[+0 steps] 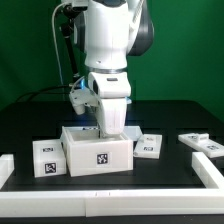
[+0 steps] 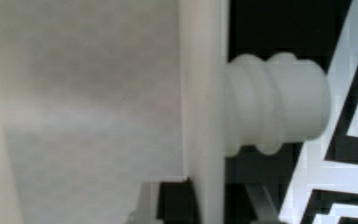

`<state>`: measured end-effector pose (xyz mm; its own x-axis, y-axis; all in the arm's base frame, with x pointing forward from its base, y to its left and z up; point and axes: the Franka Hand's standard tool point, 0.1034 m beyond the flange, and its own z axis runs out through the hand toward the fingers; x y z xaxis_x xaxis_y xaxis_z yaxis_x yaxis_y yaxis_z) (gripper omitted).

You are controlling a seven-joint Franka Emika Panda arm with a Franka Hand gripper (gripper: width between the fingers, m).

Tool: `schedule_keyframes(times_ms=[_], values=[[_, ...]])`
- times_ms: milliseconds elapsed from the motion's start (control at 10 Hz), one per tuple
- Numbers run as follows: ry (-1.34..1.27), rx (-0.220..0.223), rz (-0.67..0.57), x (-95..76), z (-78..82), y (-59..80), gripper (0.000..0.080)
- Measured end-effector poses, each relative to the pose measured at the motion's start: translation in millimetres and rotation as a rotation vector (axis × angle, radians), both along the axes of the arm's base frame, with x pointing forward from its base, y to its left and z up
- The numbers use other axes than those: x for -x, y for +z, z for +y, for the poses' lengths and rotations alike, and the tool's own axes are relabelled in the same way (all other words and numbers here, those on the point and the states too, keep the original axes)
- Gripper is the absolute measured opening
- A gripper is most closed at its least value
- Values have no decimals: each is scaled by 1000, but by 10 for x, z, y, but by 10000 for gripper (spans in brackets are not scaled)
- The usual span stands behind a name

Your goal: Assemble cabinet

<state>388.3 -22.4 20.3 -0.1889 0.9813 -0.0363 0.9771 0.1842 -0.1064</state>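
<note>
The cabinet (image 1: pixel 97 152), a large white box with a tag on its front face, stands in the middle of the black table. My gripper (image 1: pixel 109 128) comes straight down onto the cabinet's top rear edge. In the wrist view a thin white wall of the cabinet (image 2: pixel 202 100) runs between my dark fingers, and my gripper (image 2: pixel 206 205) looks shut on it. A broad white cabinet face (image 2: pixel 69 100) fills one side. A ribbed white peg (image 2: pixel 279 100) sticks out on the other side, beside a tag (image 2: pixel 345 140).
A small white tagged piece (image 1: pixel 45 157) lies on the exterior view's left of the cabinet. Another tagged piece (image 1: pixel 149 146) lies on its right, and a flat tagged white piece (image 1: pixel 200 142) lies farther right. White border rails (image 1: pixel 210 172) edge the table.
</note>
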Motion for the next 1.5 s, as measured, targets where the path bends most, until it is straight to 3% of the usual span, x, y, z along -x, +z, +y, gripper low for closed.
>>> schedule_keyframes(times_ms=[300,700,900,1100,1500], values=[[-26,3,-8,-78,6,-6,44],[-23,3,-54,-579,59,-9,44],[-40,-1,-67,-800,204,-13,43],[-116,8,-67,-1048,476,-9,41],[-270,18,-97,-1238,969,-9,39]])
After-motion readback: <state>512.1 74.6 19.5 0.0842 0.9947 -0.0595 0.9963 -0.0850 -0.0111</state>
